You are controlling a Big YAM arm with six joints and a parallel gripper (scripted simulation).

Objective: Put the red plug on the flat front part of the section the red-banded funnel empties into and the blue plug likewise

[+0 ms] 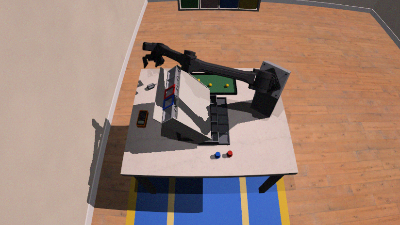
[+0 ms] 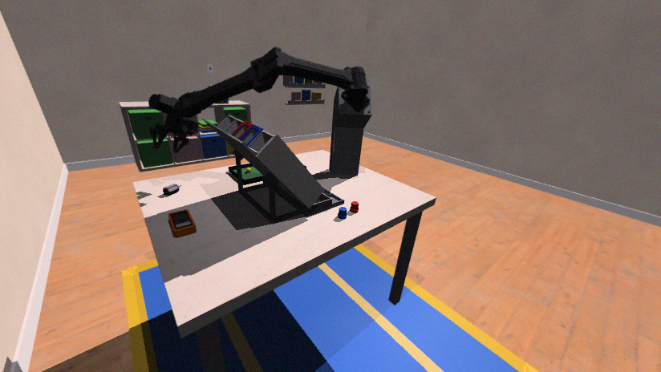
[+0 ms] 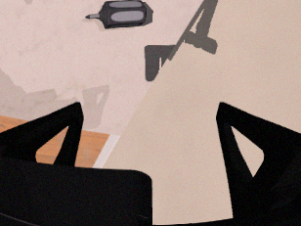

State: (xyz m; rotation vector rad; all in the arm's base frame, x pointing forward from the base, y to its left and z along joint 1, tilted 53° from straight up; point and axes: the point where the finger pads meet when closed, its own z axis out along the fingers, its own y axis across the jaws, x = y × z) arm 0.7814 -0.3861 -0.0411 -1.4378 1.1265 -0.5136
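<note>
The end effector (image 1: 152,64) (image 2: 168,143) (image 3: 150,110) stands wide, with nothing between its fingers, at the upper left of the top view. The red plug (image 1: 229,153) (image 2: 354,206) and blue plug (image 1: 217,154) (image 2: 342,212) stand upright on the table (image 1: 260,156) (image 2: 249,249), lower centre of that view, just beside each other. Both appear light and stiff; a smooth finish may make them slip. Recommended grasp: the narrower upper body, from above, above the flared base. The narrow gap between plugs calls for fingers aligned clear of the neighbour.
</note>
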